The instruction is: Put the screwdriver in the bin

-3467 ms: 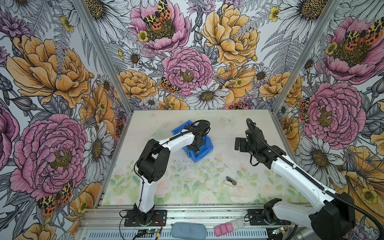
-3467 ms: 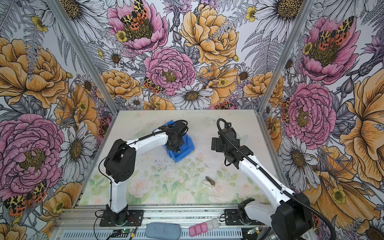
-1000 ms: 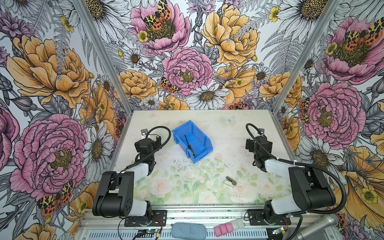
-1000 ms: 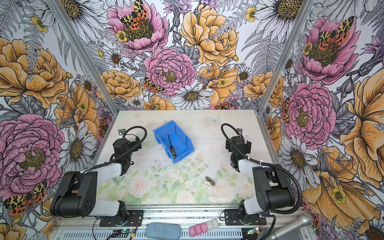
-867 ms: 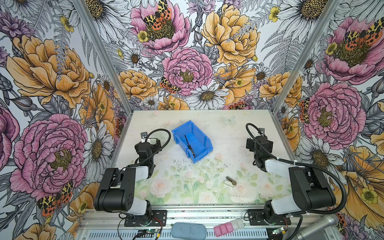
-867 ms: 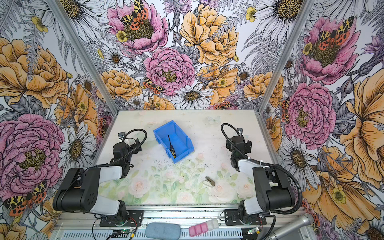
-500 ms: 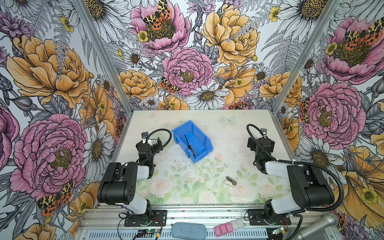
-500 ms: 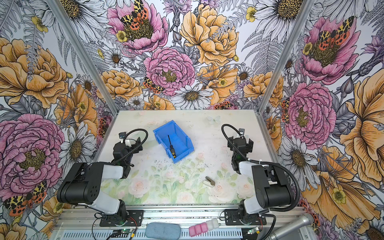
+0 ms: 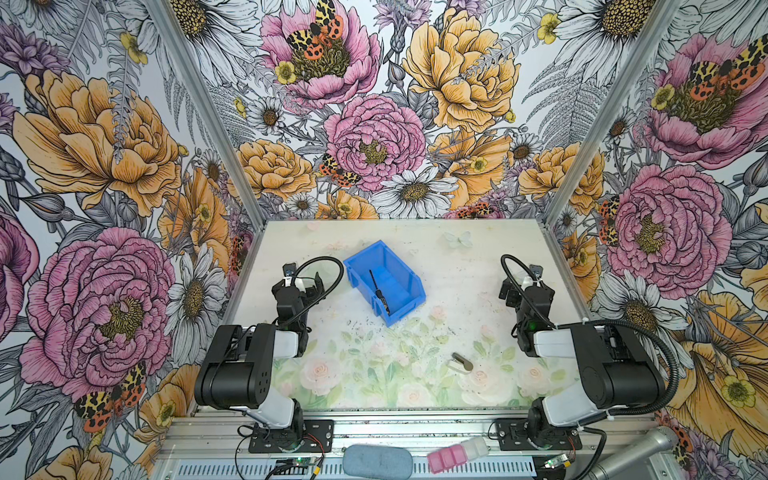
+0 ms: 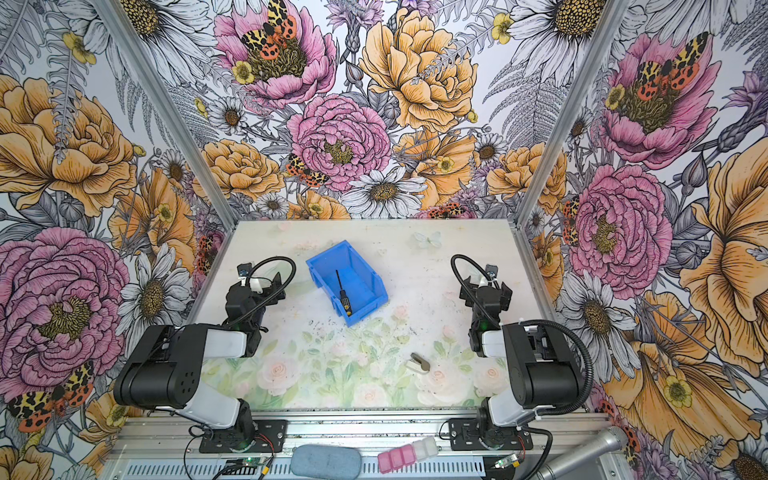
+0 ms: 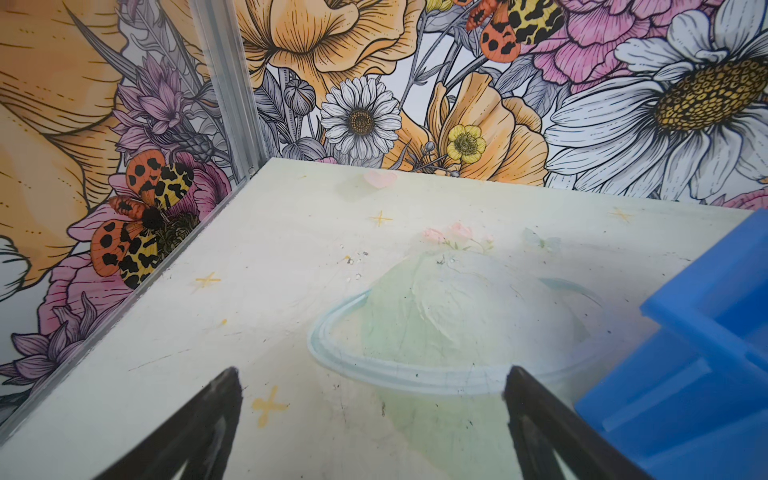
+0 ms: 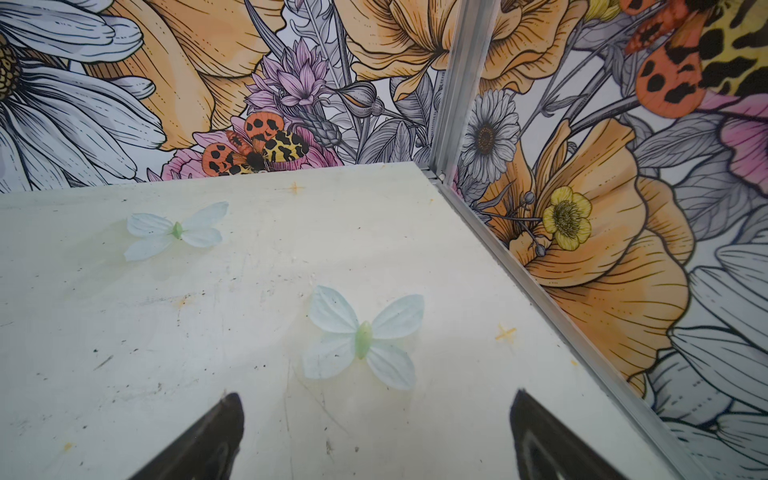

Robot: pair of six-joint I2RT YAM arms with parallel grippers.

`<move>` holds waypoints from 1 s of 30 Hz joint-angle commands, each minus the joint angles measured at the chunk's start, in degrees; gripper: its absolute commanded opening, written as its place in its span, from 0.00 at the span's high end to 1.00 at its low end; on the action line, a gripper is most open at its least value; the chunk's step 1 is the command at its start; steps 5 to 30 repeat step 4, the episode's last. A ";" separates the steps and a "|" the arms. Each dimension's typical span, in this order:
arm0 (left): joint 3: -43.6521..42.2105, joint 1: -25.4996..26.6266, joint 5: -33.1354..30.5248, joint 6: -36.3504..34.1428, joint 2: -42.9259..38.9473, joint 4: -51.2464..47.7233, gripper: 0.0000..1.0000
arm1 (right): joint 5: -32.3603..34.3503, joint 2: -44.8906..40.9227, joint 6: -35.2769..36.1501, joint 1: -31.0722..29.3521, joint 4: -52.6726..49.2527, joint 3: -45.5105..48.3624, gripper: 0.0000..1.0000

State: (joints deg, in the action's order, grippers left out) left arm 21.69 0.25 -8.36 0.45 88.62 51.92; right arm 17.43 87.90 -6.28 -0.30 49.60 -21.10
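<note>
The screwdriver (image 9: 379,292) lies inside the bin (image 9: 362,252) — tip toward its closed end, handle toward its low front lip. The left pincer (image 11: 372,372), the nearer one, and the right pincer (image 12: 377,395) both gape empty — clear of the bin.

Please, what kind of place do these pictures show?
Likely a robot test booth: two black-and-white robot arms bolted to an aluminium rail, flower-printed wall panels closing in a small pale table, and a bright blue plastic bin holding one slim black-handled screwdriver.
</note>
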 commanded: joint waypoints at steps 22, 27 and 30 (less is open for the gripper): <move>0.02 0.17 -0.16 -0.88 0.15 1.43 0.01 | -0.73 0.01 -0.54 -0.14 2.59 -0.03 0.00; 0.02 0.17 -0.16 -0.88 0.15 1.43 0.01 | -0.73 0.01 -0.54 -0.14 2.59 -0.03 0.00; 0.02 0.17 -0.16 -0.88 0.15 1.43 0.01 | -0.73 0.01 -0.54 -0.14 2.59 -0.03 0.00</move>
